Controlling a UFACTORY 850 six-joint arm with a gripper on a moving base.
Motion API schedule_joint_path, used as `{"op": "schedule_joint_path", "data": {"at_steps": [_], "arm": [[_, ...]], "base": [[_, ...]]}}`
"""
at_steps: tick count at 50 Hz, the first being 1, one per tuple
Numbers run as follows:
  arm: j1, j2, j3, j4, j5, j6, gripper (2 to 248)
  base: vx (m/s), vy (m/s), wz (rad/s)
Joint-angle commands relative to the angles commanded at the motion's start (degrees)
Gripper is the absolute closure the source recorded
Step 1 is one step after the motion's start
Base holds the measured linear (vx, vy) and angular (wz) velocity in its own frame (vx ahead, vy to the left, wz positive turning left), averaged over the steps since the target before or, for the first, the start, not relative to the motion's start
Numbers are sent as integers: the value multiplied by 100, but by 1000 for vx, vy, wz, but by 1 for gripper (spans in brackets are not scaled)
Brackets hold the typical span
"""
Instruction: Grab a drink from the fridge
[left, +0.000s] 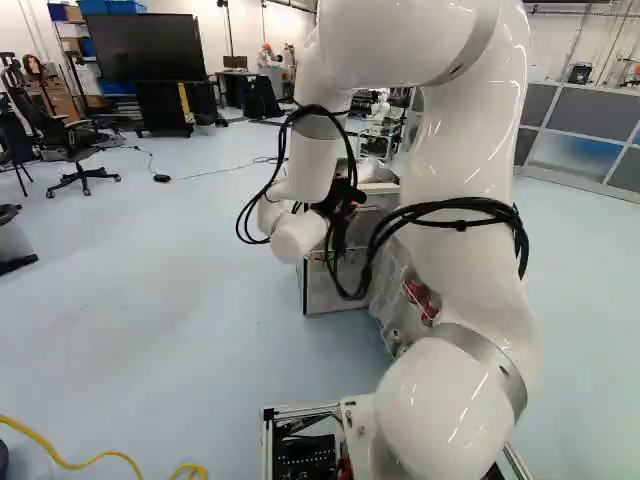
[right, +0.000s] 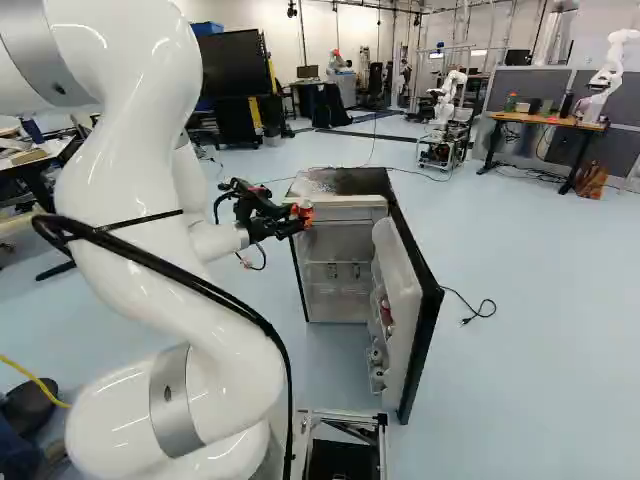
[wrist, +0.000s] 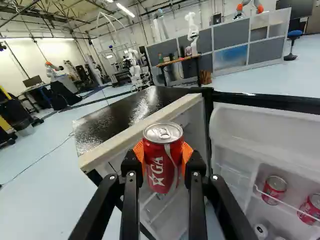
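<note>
In the right base view my gripper (right: 296, 217) is at the top front edge of the small fridge (right: 345, 185), whose door (right: 402, 290) stands open. The wrist view shows my gripper (wrist: 163, 159) shut on a red drink can (wrist: 163, 167), an orange pad against each side of it. The can is upright, in front of the fridge's top edge. More red cans (wrist: 274, 189) sit in the door shelf, beside my gripper; paler cans (wrist: 261, 231) lie lower in the door. The arm hides much of the fridge in the left base view.
A cable (right: 478, 308) lies on the floor beyond the door. Another robot (right: 446, 110) stands farther back, near a wooden desk (right: 548, 121). A yellow cable (left: 100, 458) runs over the floor near the base. An office chair (left: 70, 145) stands far off.
</note>
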Motion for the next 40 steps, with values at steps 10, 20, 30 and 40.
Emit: {"op": "schedule_joint_path", "data": {"at_steps": [10, 20, 30, 40], "arm": [[-53, 151, -20, -286, 0, 0, 158], [-116, 320, -9, -650, 0, 0, 158], [-207, 484, 2, -1128, 0, 0, 158], [-336, 555, -9, -1664, 0, 0, 158]], "base": [[0, 0, 0], [0, 0, 0], [0, 0, 0], [0, 0, 0]]}}
